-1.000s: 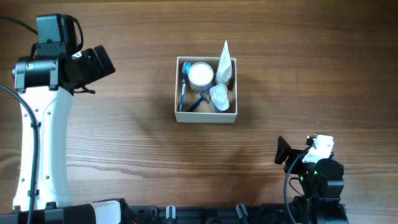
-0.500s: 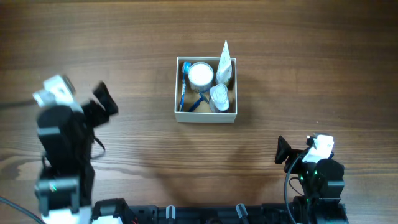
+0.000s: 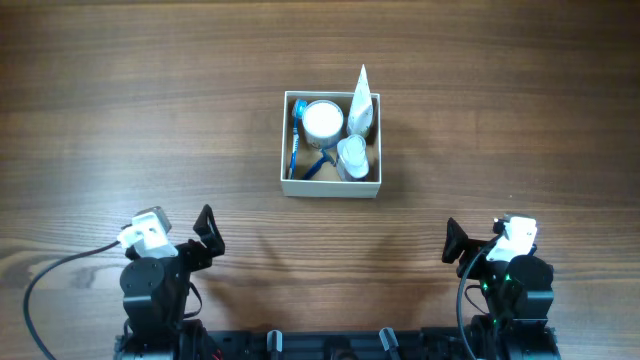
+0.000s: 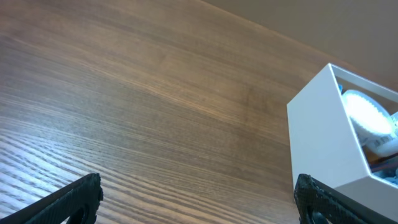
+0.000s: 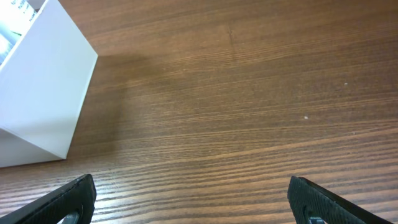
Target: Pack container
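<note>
Container (image 3: 331,187) on wood table (image 3: 480,100) holds jar (image 3: 323,120), tube (image 3: 362,100), toothbrush (image 3: 296,150).

Container (image 3: 331,188): mid-tabletop (image 3: 150,100). Inside: jar (image 3: 323,120) at far left, tube (image 3: 362,100) at far right, small bottle (image 3: 352,155) at near right, toothbrush (image 3: 296,145) along left wall.

Left pincer (image 4: 198,200), right pincer (image 5: 193,199) and arm bodies (image 3: 155,292) were black. White wrist caps (image 3: 147,230), black cable (image 3: 30,290) left, green LED (image 3: 506,280) right.
</note>
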Controlling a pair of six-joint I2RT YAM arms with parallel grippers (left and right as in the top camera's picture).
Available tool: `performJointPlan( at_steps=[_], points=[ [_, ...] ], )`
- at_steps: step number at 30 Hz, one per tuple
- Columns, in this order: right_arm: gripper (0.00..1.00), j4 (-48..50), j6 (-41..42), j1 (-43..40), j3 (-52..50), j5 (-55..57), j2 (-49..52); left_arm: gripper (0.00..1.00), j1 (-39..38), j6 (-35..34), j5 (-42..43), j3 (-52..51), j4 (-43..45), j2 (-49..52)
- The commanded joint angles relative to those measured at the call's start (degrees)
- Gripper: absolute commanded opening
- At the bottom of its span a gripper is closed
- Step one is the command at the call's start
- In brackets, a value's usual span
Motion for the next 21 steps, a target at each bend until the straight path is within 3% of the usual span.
performJointPlan(
  at_steps=[1, 21],
  points=[
    [1.00, 0.2, -1.0, 0.2, 0.0, -0.9, -0.6, 1.00, -0.5, 0.3, 0.7, -3.3, 0.4, -5.1],
    [1.00, 0.2, -1.0, 0.2, 0.0, -0.9, -0.6, 1.00, -0.5, 0.3, 0.5, -3.3, 1.0, -5.2]
  ],
)
